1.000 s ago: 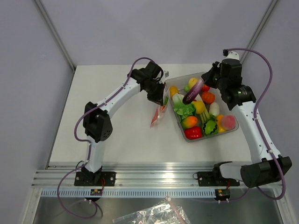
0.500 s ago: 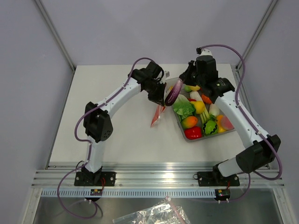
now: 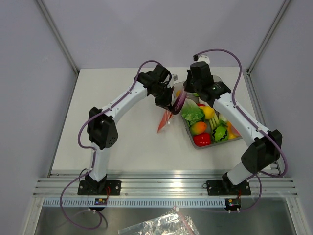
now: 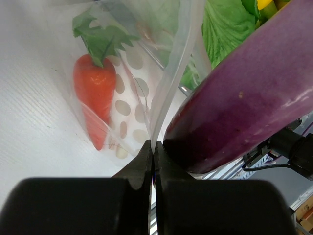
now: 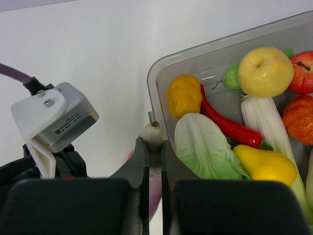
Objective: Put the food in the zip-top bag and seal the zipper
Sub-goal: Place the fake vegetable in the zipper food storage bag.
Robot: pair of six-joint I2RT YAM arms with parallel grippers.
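Top external view records the right gripper [image 3: 187, 94] brought across from above the tray [image 3: 192, 143] to the left gripper [image 3: 167, 101] within the last second, carrying the eggplant [image 3: 179, 103] with it. The eggplant now hangs just beside the mouth of the bag [image 3: 165, 120], no longer over the tray. Right wrist view shows the right gripper nearly closed, clamped on the eggplant's pale stem end. Left wrist view shows the left gripper fully closed, pinching the zipper [image 4: 171, 83] strip and holding the bag up off the surface [image 3: 122, 142]. A carrot [image 4: 95, 93] already lies inside the bag. Whether the eggplant's tip has entered the mouth or sits against the outer wall cannot be determined. Assessment: insertion is in hand; sealing is not yet begun.
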